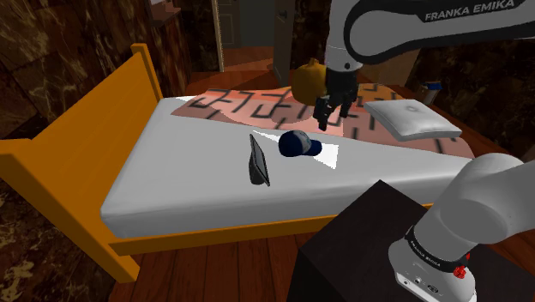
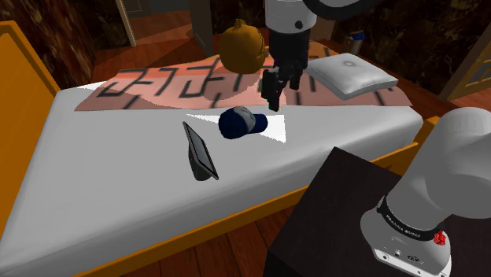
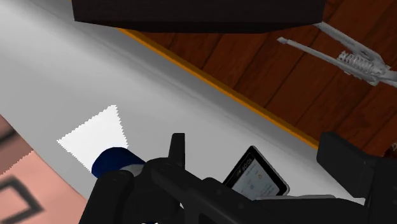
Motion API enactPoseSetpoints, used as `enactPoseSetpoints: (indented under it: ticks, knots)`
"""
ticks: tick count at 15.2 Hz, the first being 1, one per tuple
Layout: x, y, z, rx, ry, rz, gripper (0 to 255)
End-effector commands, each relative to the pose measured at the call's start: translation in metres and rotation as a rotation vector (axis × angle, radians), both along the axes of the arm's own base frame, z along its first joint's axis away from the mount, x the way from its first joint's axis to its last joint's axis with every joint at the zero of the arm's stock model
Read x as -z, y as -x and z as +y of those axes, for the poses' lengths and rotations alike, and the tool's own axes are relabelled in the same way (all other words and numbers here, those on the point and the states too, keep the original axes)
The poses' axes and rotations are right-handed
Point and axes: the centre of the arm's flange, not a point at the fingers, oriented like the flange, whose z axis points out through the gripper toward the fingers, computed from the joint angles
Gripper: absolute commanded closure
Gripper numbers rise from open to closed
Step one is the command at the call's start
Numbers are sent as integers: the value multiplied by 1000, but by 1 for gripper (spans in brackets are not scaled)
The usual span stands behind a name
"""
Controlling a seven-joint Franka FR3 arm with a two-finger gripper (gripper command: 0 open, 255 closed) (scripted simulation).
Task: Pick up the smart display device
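The smart display (image 1: 257, 161) (image 2: 201, 151) is a thin dark slab with a light screen (image 3: 254, 175), standing tilted on the grey mattress (image 1: 189, 163). My black gripper (image 1: 330, 110) (image 2: 277, 85) (image 3: 257, 147) hangs open above the bed, over the edge of the patterned blanket. It is up and to the right of the display in the shoulder view, apart from it. Nothing is between the fingers. A dark blue cap (image 1: 298, 144) (image 2: 242, 122) (image 3: 114, 162) lies between the gripper and the display.
An orange pumpkin-like object (image 1: 307, 79) (image 2: 242, 46) and a grey pillow (image 1: 411, 117) (image 2: 350, 75) rest on the pink patterned blanket (image 1: 249, 105). The bed has an orange frame (image 1: 51, 159). My black stand (image 1: 377, 249) sits beside the bed on a wooden floor.
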Motion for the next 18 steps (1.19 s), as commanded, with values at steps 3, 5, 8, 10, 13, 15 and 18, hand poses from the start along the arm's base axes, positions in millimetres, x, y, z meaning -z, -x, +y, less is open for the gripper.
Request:
enactPoseSetpoints:
  ticks: [3,5,8,10,13,15,18]
  knots:
    - [34,-34,34,64,40,9,0]
    - [51,-53,48,96,61,14,0]
    - [78,-81,68,142,92,21,0]
    - [96,-100,80,174,113,26,0]
    - [124,-129,96,221,144,34,0]
    - [143,-149,105,252,164,39,0]
    - [172,-179,118,299,195,46,0]
